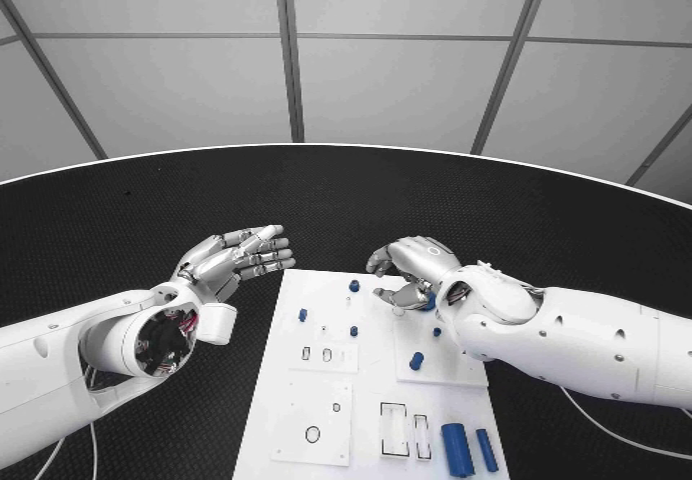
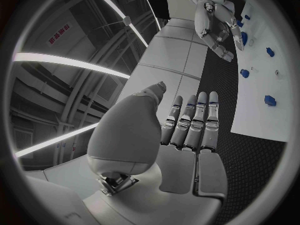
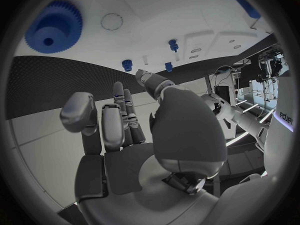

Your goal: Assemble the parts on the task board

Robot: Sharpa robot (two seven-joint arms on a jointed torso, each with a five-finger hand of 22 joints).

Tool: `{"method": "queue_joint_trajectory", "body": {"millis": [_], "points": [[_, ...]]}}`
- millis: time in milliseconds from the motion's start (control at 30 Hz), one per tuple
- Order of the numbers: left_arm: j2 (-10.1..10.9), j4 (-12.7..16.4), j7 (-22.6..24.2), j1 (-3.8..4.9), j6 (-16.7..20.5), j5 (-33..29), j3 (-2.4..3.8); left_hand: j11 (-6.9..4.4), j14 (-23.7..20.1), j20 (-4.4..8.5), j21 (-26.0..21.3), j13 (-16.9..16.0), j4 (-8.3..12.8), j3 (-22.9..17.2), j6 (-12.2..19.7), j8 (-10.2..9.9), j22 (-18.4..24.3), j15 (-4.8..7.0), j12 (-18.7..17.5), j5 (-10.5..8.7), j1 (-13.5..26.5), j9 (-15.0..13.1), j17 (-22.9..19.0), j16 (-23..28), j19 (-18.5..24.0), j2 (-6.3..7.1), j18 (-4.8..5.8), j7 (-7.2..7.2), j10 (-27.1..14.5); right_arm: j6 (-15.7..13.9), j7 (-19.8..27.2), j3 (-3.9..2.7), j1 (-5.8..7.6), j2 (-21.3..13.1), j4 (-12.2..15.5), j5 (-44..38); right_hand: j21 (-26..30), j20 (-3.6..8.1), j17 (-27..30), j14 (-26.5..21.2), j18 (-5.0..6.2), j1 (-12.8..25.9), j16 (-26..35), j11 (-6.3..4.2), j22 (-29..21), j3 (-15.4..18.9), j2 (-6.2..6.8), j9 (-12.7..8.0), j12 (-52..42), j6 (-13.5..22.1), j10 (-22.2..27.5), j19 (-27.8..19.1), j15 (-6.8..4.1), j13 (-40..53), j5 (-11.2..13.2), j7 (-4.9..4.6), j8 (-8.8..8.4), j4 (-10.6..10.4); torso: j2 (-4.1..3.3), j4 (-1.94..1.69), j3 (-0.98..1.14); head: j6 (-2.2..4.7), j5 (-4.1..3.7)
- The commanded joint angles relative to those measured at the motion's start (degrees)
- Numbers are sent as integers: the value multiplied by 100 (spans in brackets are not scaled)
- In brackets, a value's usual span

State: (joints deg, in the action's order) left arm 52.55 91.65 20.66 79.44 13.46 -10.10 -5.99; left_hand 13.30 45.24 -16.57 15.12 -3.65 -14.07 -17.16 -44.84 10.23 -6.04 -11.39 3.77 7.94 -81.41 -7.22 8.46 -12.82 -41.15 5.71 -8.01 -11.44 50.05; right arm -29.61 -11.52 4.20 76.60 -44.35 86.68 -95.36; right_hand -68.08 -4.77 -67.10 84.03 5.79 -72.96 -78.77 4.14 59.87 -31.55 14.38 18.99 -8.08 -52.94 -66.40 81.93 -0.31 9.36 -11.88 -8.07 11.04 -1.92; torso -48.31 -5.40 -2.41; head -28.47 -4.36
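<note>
- Leftmost, left robot hand (image 1: 238, 258): raised above the black desk (image 1: 130, 220) just beside the task board (image 1: 325, 400), fingers straight and apart, grasping nothing.
- Task board: white plate mid-desk; small blue parts (image 1: 355, 286) stand in it, loose blue cylinders (image 1: 456, 449) lie at its near edge, several cut-outs unfilled. Assembly judged early, most still to do.
- Right robot hand (image 1: 411, 270): over the board's far edge, fingers curled near a blue piece; grasp cannot be told.

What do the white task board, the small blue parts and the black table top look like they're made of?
The flat white task board looks like matte plastic or painted sheet: even and glare-free. The small blue parts look like moulded or printed plastic, uniformly coloured and slightly glossy. The black table top appears covered in speckled, woven-looking matting, though this is uncertain.
</note>
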Motion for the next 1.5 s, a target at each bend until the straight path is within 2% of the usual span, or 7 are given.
{"method": "queue_joint_trajectory", "body": {"millis": [33, 233, 367, 433, 533, 733, 1500], "points": [[-32, -69, 0, -1, -20, 0, -1, -10, -38, -8, -16, 2, 8, -33, 35, -27, 5, 1, -8, -32, 12, 4, -8, 37, 4, 39, -64, -423, -47, 12, -28, -43, 1, -579, 266, 541, -272, 28, -316, 255, -61, 135, -187, -52, 364, 19, 84, 25, -236, -49, -534, 139, -81, 144, 27, -13, 23, -141, 71, 39, 48, 11, -21], [-96, -180, -3, -4, -57, 0, -2, -11, -41, -8, -18, 1, 12, -40, 25, -25, 7, 0, -7, -30, 8, 2, -8, 41, 6, 35, -63, -420, -47, 340, -111, -69, 2, -975, 328, 1229, -515, 109, -615, 315, -114, 174, -365, -188, 680, 416, 200, 57, -930, 61, -1325, 236, -180, 659, -110, 47, 12, -195, 129, 85, 98, -7, -10], [-136, -236, -5, -6, -79, 0, -2, -11, -41, -8, -18, 1, 12, -40, 25, -25, 7, 0, -7, -30, 8, 2, -8, 41, 6, 35, -63, -420, -47, 621, -179, -73, 3, -1058, 198, 1591, -912, 108, -1155, 394, -220, -177, -663, -160, 1225, 1466, 45, 319, -4401, 428, -910, 341, -205, 4320, -309, 49, 357, -578, 145, 81, 111, -22, -18], [-142, -247, -7, -7, -85, 0, -2, -11, -41, -8, -18, 1, 12, -40, 25, -25, 7, 0, -7, -30, 8, 2, -8, 41, 6, 35, -63, -420, -47, 698, -201, -73, 2, -1046, 125, 1677, -1012, 85, -1328, 420, -238, -327, -743, -154, 1370, 1554, -83, 378, -5314, 534, -1035, 361, -178, 5259, -345, -1, 473, -779, 145, 81, 113, -22, -16], [-146, -257, -10, -7, -93, 0, -3, -11, -41, -8, -18, 1, 12, -40, 25, -25, 7, 0, -7, -30, 8, 2, -8, 41, 6, 35, -63, -420, -47, 772, -228, -73, 2, -1007, 11, 1765, -1145, 65, -1540, 456, -265, -469, -838, -114, 1556, 1690, -93, 426, -6199, 655, -1271, 396, -113, 6134, -395, -16, 586, -962, 135, 74, 122, -39, -17], [-141, -255, -13, -7, -99, 0, -3, -11, -41, -8, -18, 1, 12, -40, 25, -25, 7, 0, -7, -30, 8, 2, -8, 41, 6, 35, -63, -420, -47, 841, -241, -72, 2, -866, -201, 1829, -1237, 30, -1681, 480, -286, -620, -899, -73, 1690, 1813, -109, 462, -6763, 771, -1462, 417, -76, 6691, -429, -44, 699, -1158, 128, 74, 91, -45, -16], [-106, -225, -14, -7, -93, 0, -3, -11, -41, -8, -18, 1, 12, -40, 25, -25, 7, 0, -7, -30, 8, 2, -8, 41, 6, 35, -63, -420, -47, 991, -231, -68, 0, -584, -354, 1848, -1408, -8, -1884, 517, -332, -760, -982, -40, 1930, 1907, -131, 494, -7566, 797, -1900, 471, -42, 7457, -458, -67, 859, -1368, 133, 73, 97, -107, -6]]}}
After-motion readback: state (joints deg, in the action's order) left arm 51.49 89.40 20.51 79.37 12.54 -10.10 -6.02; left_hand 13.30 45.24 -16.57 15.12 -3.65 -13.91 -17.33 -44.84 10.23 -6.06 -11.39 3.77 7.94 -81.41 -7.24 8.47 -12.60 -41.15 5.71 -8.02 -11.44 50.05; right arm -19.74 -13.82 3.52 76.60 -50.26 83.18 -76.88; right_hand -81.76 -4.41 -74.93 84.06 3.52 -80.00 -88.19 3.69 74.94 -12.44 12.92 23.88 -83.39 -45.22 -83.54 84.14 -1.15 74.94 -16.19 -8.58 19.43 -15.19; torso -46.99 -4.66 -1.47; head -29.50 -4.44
